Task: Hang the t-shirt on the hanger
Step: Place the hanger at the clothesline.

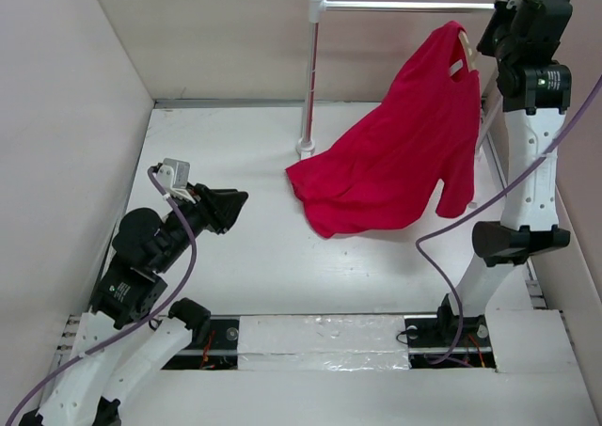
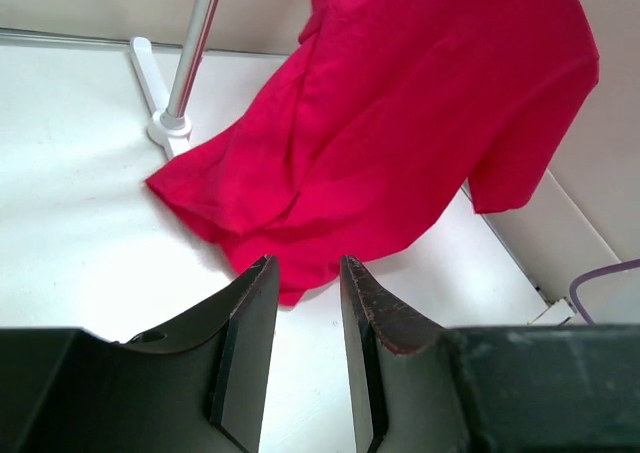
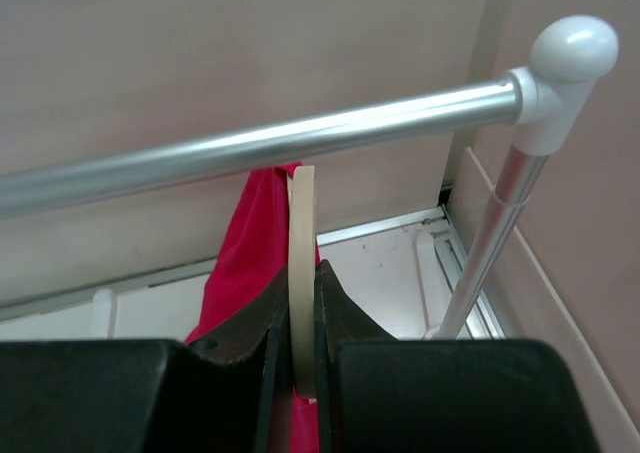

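The red t-shirt hangs on the pale beige hanger held high at the back right, its lower hem trailing on the table. It also shows in the left wrist view. My right gripper is shut on the hanger, with the hanger's hook up against the metal rail and red cloth just behind. My left gripper is open and empty, well above the table at the left, pointing at the shirt's hem and apart from it.
A white-posted garment rack stands at the back, its left post and base beside the shirt's hem, its right post close to my right arm. Walls enclose the table on left, back and right.
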